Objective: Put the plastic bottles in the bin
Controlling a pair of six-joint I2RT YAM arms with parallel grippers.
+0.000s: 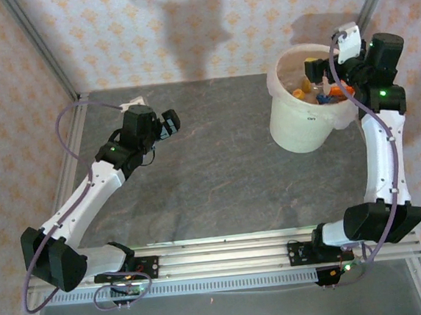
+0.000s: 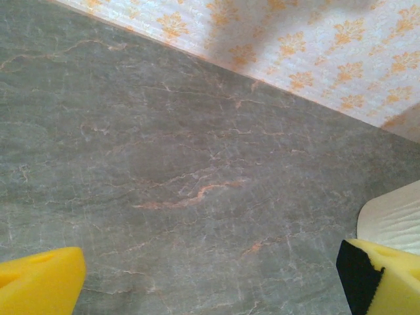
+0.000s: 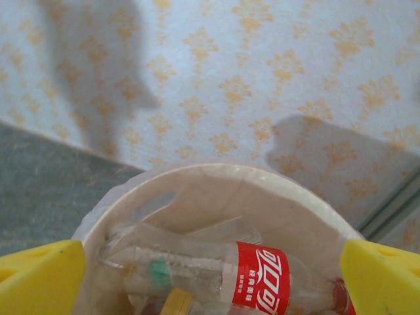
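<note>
The cream-white bin (image 1: 290, 125) stands at the table's far right, with several plastic bottles (image 1: 309, 91) lying inside. My right gripper (image 1: 323, 78) hangs over its mouth. In the right wrist view its yellow pads (image 3: 41, 277) stand wide apart, open (image 3: 210, 279), above the bin rim (image 3: 216, 170). A clear bottle with a red label (image 3: 259, 281) lies below among other crushed bottles, free of the fingers. My left gripper (image 1: 168, 123) is open over bare table at the left. Its pads (image 2: 38, 283) hold nothing, and the gripper (image 2: 213, 285) faces the stone-grey surface.
The grey table (image 1: 211, 165) is walled by patterned panels at the back and sides. The bin's outer wall (image 2: 394, 220) shows at the right edge of the left wrist view. Aluminium rails (image 1: 218, 249) carry both arm bases at the near edge.
</note>
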